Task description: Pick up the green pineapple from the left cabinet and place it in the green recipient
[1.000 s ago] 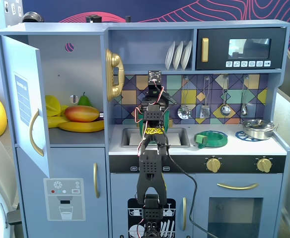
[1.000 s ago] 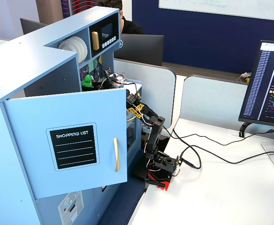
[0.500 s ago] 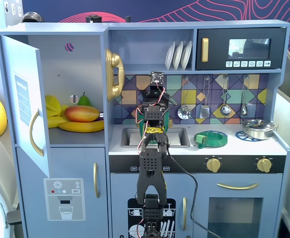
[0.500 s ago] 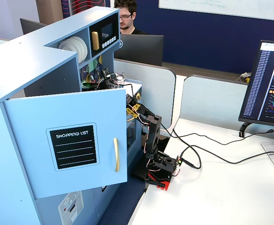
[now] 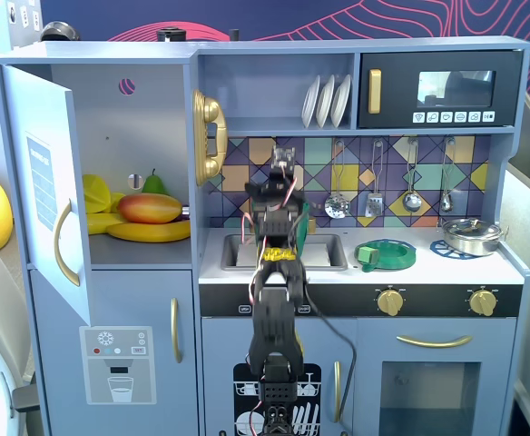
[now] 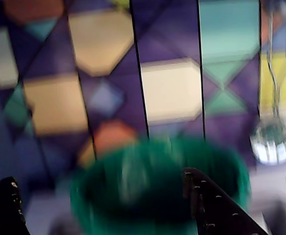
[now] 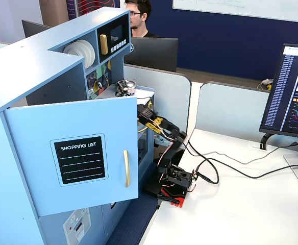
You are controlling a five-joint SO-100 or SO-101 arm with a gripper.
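Green recipient (image 6: pixel 157 196) fills the wrist view's lower centre, blurred. The hand (image 6: pixel 104 205) hangs released above it, fingers apart.

White desk (image 7: pixel 230 204) carries arm base (image 7: pixel 175 185) (cables too).

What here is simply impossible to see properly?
- The green pineapple: visible nowhere. In a fixed view, the left cabinet shows only other fruit.
- Inside of the green recipient: the wrist view is motion-blurred and the hollow is dark.
- The recipient in a fixed view: the arm covers nearly all of it.
- Cabinet shelf in the other fixed view: the open door hides it.
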